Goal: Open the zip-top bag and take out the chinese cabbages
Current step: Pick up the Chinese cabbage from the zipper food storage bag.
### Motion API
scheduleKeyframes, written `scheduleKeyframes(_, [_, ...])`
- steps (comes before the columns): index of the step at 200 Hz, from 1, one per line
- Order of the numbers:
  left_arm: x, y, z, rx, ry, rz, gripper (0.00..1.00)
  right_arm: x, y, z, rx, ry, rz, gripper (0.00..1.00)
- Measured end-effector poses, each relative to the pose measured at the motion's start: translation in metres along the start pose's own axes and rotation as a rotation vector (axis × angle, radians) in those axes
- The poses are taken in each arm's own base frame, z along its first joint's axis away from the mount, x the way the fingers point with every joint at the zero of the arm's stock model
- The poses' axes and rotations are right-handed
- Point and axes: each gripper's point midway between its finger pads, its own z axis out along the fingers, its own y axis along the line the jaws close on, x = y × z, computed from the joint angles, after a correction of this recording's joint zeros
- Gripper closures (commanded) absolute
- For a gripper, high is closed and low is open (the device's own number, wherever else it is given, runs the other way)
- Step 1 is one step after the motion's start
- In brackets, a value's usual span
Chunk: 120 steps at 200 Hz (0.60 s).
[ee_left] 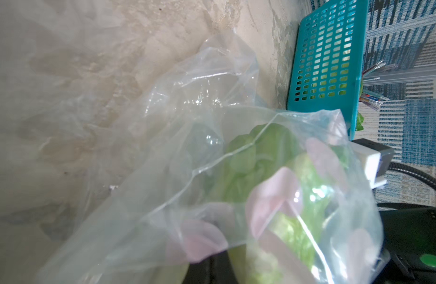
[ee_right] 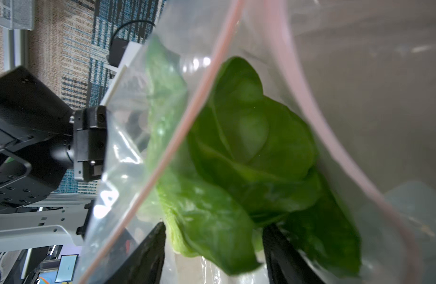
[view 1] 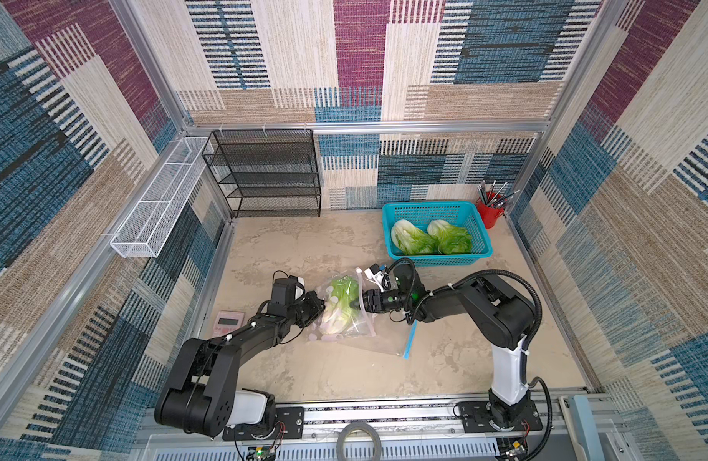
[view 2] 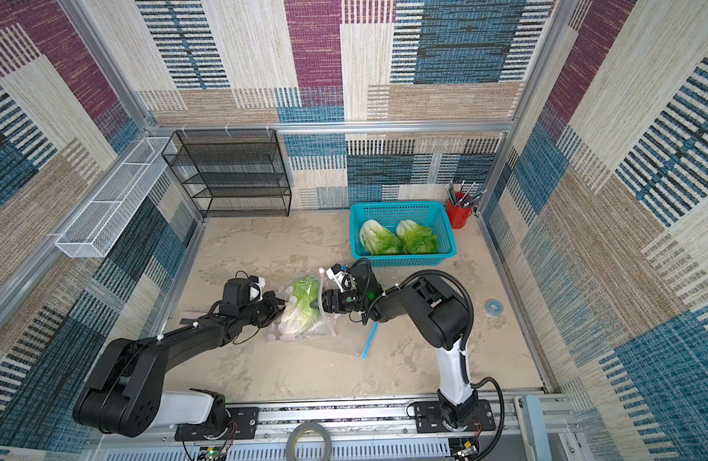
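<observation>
In both top views the clear bag (view 1: 370,334) (view 2: 333,334) lies near the middle of the table (view 1: 288,247), with one cabbage (view 1: 340,305) inside it, white stalk toward the near edge and green leaves toward the far wall. The left gripper (view 1: 317,309) (view 2: 278,309) is clamped on the bag's plastic at the side away from the mouth. The right gripper (view 1: 358,304) (view 2: 318,301) meets the bag from the opposite side, at the pink-edged mouth. A blue strip (view 1: 410,339) lies on the table just beside the bag. Two cabbages (view 1: 412,239) (view 1: 450,237) lie side by side in the teal basket (view 1: 436,261) near the far right corner, well apart from the bag, and a red cup (view 1: 490,215) of pencils stands beside that basket. A pink timer (view 1: 228,321) lies by the left arm. In the left wrist view the bag (ee_left: 163,147) fills most of the picture, crumpled, with the cabbage (ee_left: 261,159) showing green through the plastic and the basket (ee_left: 327,56) beyond it; this gripper's own dark tips show closed at the bottom centre. In the right wrist view the bag's mouth gapes, its pink rim (ee_right: 204,81) curving around the cabbage (ee_right: 249,147). The right gripper's two dark fingers (ee_right: 148,258) stand wide apart with a leaf between them, and I cannot tell whether they touch it. The left gripper (ee_right: 91,145) is closed flat on the plastic.
</observation>
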Motion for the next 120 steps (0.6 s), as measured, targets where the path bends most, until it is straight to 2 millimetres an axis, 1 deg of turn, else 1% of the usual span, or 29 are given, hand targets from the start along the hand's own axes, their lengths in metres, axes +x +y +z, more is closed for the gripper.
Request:
scheduleKeyframes(12, [0.000,-0.003,0.002,0.005,0.003,0.008,1.00,-0.002,0.000,0.001,0.025,0.000,-0.008,0.27])
scheduleKeyframes(54, [0.006,-0.012,0.011,0.013,0.024,0.021,1.00,-0.008,-0.006,0.004,0.071,0.000,-0.009,0.24])
scheduleKeyframes(76, [0.009,-0.014,0.016,0.010,0.035,0.029,1.00,-0.012,-0.008,0.007,0.081,0.002,-0.008,0.25])
scheduleKeyframes(84, [0.010,-0.015,0.018,0.006,0.036,0.030,1.00,-0.014,-0.008,0.008,0.083,0.002,-0.012,0.28])
scheduleKeyframes(95, [0.010,-0.015,0.020,0.002,0.037,0.032,1.00,-0.015,-0.009,0.009,0.087,0.002,-0.012,0.34])
scheduleKeyframes(120, [0.011,-0.018,0.023,0.003,0.040,0.036,1.00,-0.014,-0.011,0.010,0.089,0.006,-0.015,0.57])
